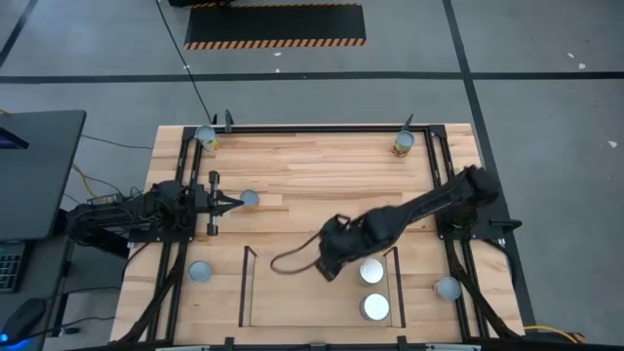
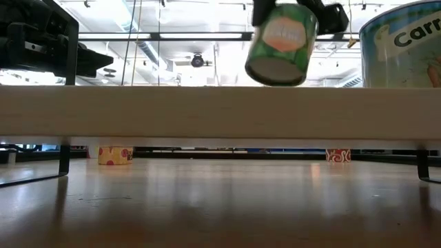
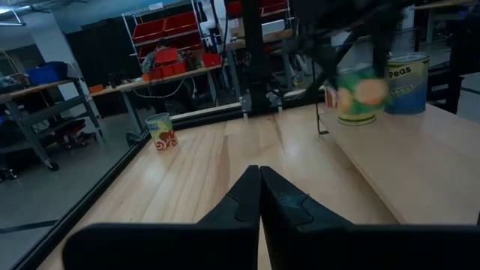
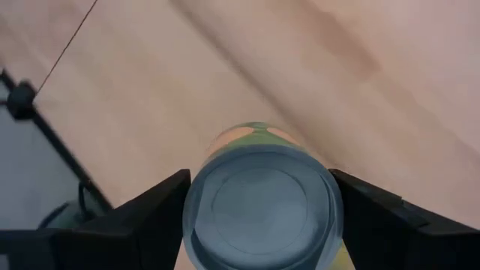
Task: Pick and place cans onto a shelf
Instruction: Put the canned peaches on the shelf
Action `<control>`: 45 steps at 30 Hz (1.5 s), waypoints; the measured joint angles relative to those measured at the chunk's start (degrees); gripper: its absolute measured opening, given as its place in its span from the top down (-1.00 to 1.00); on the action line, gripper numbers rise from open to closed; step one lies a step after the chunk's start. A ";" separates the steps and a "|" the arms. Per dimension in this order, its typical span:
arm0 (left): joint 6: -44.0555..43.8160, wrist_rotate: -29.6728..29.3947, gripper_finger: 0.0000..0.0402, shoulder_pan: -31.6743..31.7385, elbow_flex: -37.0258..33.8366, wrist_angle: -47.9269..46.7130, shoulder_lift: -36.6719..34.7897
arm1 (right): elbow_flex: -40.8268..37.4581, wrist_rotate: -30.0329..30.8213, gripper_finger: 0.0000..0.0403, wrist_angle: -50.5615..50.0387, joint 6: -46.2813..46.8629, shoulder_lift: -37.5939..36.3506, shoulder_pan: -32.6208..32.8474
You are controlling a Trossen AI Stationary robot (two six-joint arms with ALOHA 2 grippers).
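My right gripper [image 1: 331, 261] hangs over the shelf [image 1: 292, 292], the light-wood bay between thin dark rails. It is shut on a green-labelled can [image 2: 281, 41], which the gripper hides in the high view. Two white-topped cans [image 1: 371, 272] [image 1: 375, 308] stand in the bay by its right rail. My left gripper [image 1: 234, 202] is shut at the table's left, with a silver-topped can [image 1: 250, 199] just off its tips. Its shut fingers also show in the left wrist view [image 3: 259, 187]. My right gripper pinches the can's side wall [image 4: 196, 217] between its two fingers [image 4: 150, 214], one on each opposite side just below the silver top [image 4: 259, 202]. The fingers come from above. The can is lifted clear of the shelf board and tilts a little. My left gripper's tips are next to the silver-topped can, but I cannot tell whether they touch it.
Single cans stand at the far left corner [image 1: 206, 136], the far right corner [image 1: 403, 144], the near left [image 1: 199, 272] and the near right [image 1: 448, 288]. A black outer frame [image 1: 175, 195] runs around the table. A cable [image 1: 292, 258] loops beside my right gripper.
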 joint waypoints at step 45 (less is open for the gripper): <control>-0.01 0.01 0.94 0.01 0.00 0.01 -0.02 | 16.04 -2.01 -0.67 -16.98 -0.13 16.16 2.41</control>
